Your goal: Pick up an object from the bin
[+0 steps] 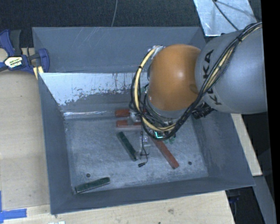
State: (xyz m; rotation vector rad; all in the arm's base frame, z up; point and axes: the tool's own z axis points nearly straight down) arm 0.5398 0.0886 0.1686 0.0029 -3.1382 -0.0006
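Looking down into a grey metal bin (54, 153), with a robot arm (235, 73) reaching in from the right. A rounded orange cover (173, 78) on the wrist is ringed by yellow and black cables (139, 87). It hides much of the middle and right of the bin floor, and most of the gripper beneath it.

The gripper (145, 153) shows as a thin dark tip poking out below the cover, low over the middle of the floor. Whether it is wide, narrow or holding anything cannot be told.

A dark green stick (128, 146) lies slantwise on the floor just left of that tip; whether the two touch cannot be told. A reddish-brown stick (168, 156) lies slantwise just to the right, its upper end hidden under the wrist. A small dark bent piece (141, 164) sits just below the tip; its kind is hard to make out.

Nearer the back wall lie an upper brown block (122, 113) and a lower brown block (127, 124), both cut off on the right by the cables. A second green stick (92, 184) lies well apart, along the front wall near the left corner. A few dark specks (88, 175) on the floor are too small to identify.
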